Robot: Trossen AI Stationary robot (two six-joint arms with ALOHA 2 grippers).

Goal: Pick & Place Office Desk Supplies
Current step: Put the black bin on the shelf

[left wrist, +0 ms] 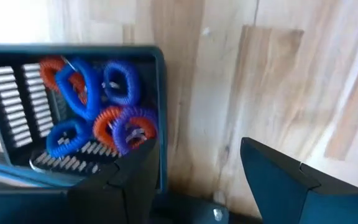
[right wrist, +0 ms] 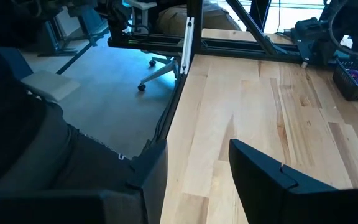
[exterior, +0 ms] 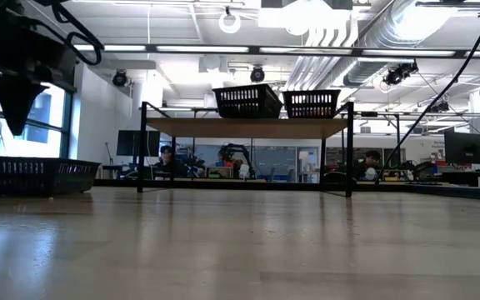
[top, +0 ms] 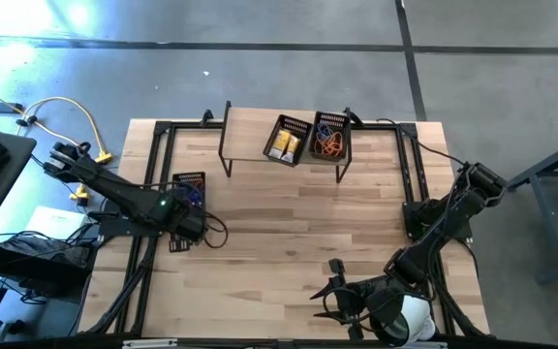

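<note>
The left end effector [left wrist: 194, 180] hangs with fingers spread and empty, right at the edge of a black mesh basket [left wrist: 160, 93] at about nine o'clock on the bench [top: 289, 223] — the blue, purple and orange loops [left wrist: 98, 106] lie inside it. Two more baskets [top: 308, 141] sit on the shelf at twelve. The right end effector [top: 332, 291] waits at five, parted, holding nothing

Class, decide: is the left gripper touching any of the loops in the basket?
Apart. The left wrist view shows the left gripper open and empty, the loops lying inside the basket clear of its fingers.
</note>
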